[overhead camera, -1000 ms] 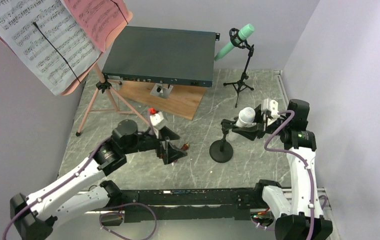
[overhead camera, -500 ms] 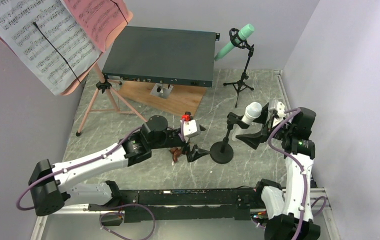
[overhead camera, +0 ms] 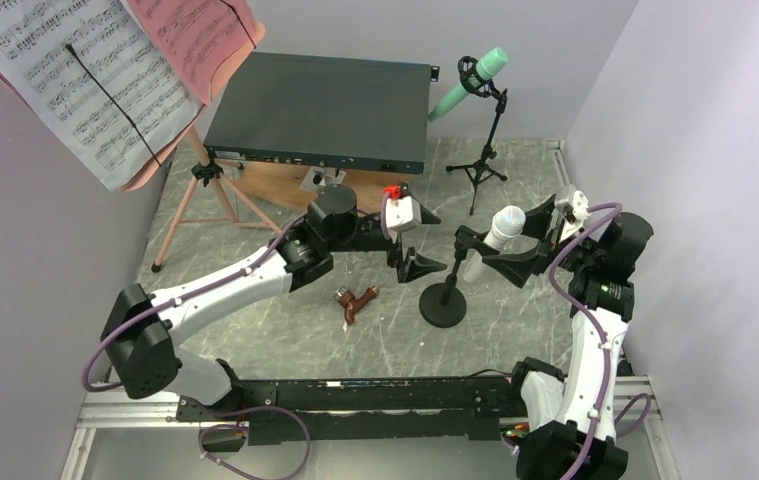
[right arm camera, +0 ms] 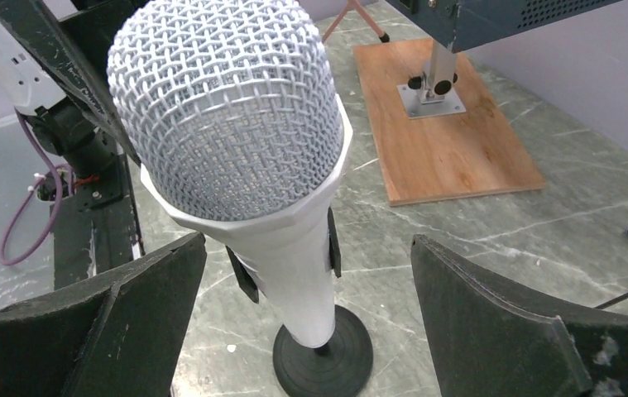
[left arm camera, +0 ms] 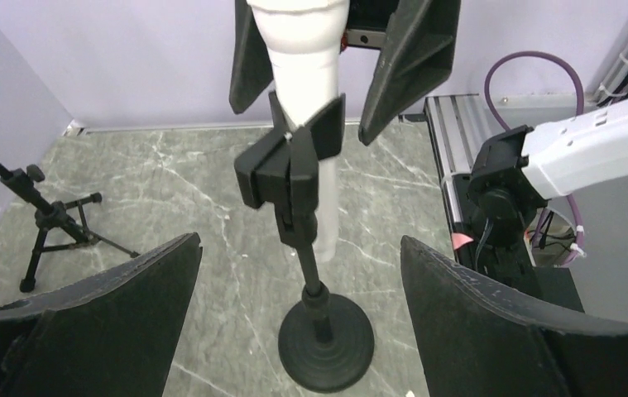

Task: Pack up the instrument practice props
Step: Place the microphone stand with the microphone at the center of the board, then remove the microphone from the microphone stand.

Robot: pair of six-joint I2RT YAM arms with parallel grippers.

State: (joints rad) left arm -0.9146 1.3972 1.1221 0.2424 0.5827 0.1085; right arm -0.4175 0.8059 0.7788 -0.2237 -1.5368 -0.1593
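Observation:
A white microphone [overhead camera: 500, 232] sits tilted in the black clip of a round-based stand [overhead camera: 443, 303]. My right gripper [overhead camera: 527, 240] is open just right of the microphone's head, not touching it. In the right wrist view the mesh head [right arm camera: 227, 107] fills the space ahead of the wide jaws of the right gripper [right arm camera: 308, 241]. My left gripper [overhead camera: 433, 243] is open on the stand's left; its wrist view shows the clip [left arm camera: 290, 161] and base [left arm camera: 325, 339] ahead of the left gripper [left arm camera: 300, 241]. A mint microphone [overhead camera: 470, 82] stands on a tripod mount [overhead camera: 482, 165]. White sheets [overhead camera: 65, 80] and a pink sheet [overhead camera: 200, 35] rest on the pink stand with its tripod legs [overhead camera: 205, 195].
A big dark grey metal box [overhead camera: 320, 110] sits raised over a wooden board [overhead camera: 355, 200] at the back. A small brown piece [overhead camera: 355, 300] lies on the marble floor left of the round base. Walls close in on both sides; a rail [overhead camera: 355, 395] runs along the front.
My right gripper has opened and backed off to the right, leaving the white microphone in its clip. My left arm has swung right and further back to the stand, uncovering the brown piece.

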